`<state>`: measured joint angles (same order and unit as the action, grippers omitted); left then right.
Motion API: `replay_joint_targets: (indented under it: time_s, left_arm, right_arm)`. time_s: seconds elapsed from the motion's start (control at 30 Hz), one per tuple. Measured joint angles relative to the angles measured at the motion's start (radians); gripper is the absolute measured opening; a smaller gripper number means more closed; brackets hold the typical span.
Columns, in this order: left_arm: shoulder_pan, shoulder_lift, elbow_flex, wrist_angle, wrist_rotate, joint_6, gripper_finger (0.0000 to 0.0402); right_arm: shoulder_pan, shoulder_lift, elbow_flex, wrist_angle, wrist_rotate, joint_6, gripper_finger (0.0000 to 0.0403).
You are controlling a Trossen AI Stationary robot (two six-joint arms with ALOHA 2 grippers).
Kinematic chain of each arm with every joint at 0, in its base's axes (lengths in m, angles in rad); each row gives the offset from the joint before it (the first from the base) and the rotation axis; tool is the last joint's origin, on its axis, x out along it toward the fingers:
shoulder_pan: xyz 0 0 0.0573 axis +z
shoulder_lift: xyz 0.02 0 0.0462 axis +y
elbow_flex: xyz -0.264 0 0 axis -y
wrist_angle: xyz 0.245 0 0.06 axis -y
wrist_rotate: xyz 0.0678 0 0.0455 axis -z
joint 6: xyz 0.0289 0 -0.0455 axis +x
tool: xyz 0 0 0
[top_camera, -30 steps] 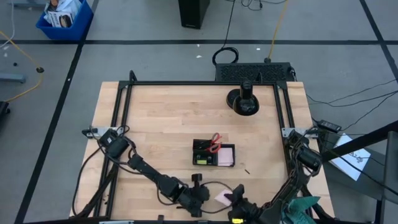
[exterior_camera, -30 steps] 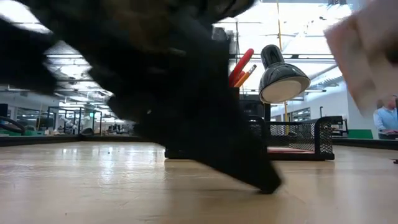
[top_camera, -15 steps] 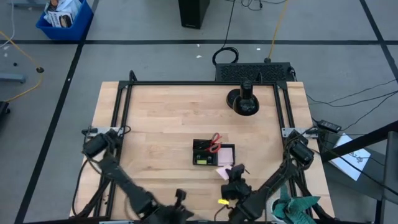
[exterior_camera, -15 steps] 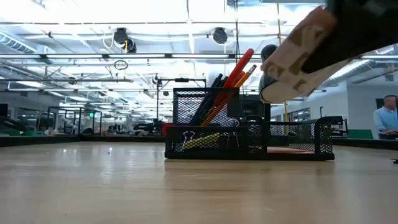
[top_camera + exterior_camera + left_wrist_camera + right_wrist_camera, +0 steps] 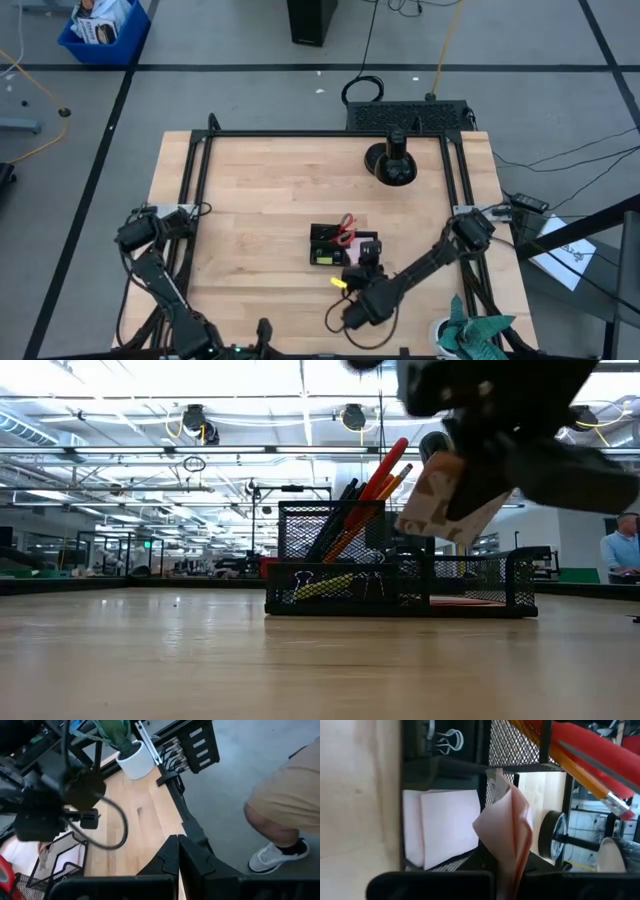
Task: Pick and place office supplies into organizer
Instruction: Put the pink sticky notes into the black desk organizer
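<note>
No legible writing; pink sticky-note pad (image 5: 507, 827)

We see the black mesh organizer (image 5: 342, 246) just right of centre in the high view, standing on the bare wood. Its taller back compartment holds red-handled scissors (image 5: 384, 467), orange pencils (image 5: 392, 484) and dark pens (image 5: 340, 510) leaning upright to the right; binder clips (image 5: 445, 741) lie beside them. A pink sticky-note pad (image 5: 442, 828) lies flat in the low compartment. A folded pink sticky note (image 5: 508, 827) hangs above that compartment, pinched in the right end effector (image 5: 370, 252).
</note>
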<state>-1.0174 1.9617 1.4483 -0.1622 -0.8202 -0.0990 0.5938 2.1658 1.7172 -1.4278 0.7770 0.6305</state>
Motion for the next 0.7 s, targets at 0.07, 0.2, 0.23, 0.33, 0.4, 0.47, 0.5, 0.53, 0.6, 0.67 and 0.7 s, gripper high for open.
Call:
replay_joint_targets:
  time_s: [0.07,0.2,0.23,0.33,0.4,0.47,0.5,0.53,0.6,0.67,0.7]
  left_arm:
    - [0.0,0.0,0.0,-0.002,-0.001,-0.002,0.0005]
    - [0.001,0.0,0.0,-0.018,-0.001,-0.008,0.0005]
    - [0.001,0.0,0.0,-0.017,-0.001,-0.008,0.0005]
    - [0.001,0.0,0.0,-0.022,-0.001,-0.014,0.0005]
    - [0.001,0.0,0.0,-0.022,-0.001,-0.015,0.0005]
    - [0.001,0.0,0.0,-0.022,-0.001,-0.016,0.0005]
    - [0.001,0.0,0.0,-0.023,-0.001,-0.016,0.0005]
    - [0.001,0.0,0.0,-0.023,-0.001,-0.016,0.0005]
    - [0.001,0.0,0.0,-0.022,-0.001,-0.018,0.0005]
    - [0.001,0.0,0.0,-0.022,-0.001,-0.021,0.0005]
    - [0.001,0.0,0.0,-0.022,-0.001,-0.022,0.0005]
  right_arm:
    - [-0.016,0.0,0.0,0.0,-0.016,-0.004,0.0]
    - [-0.036,0.0,0.0,0.0,-0.023,-0.014,0.0]
    - [-0.04,0.0,0.0,0.001,-0.025,-0.014,0.0]
    - [-0.05,0.0,0.0,0.001,-0.028,-0.019,0.0]
    - [-0.055,0.0,0.0,0.001,-0.028,-0.023,0.0]
    - [-0.058,-0.001,-0.011,0.008,-0.024,-0.021,0.0]
    - [-0.06,-0.001,-0.021,0.011,-0.022,-0.018,0.0]
    - [-0.062,-0.001,-0.034,0.015,-0.023,-0.014,0.0]
    - [-0.063,-0.001,-0.067,0.04,-0.021,-0.006,0.0]
    - [-0.064,-0.001,-0.104,0.062,-0.017,0.01,0.0]
    - [-0.062,-0.001,-0.123,0.066,-0.009,0.029,0.0]
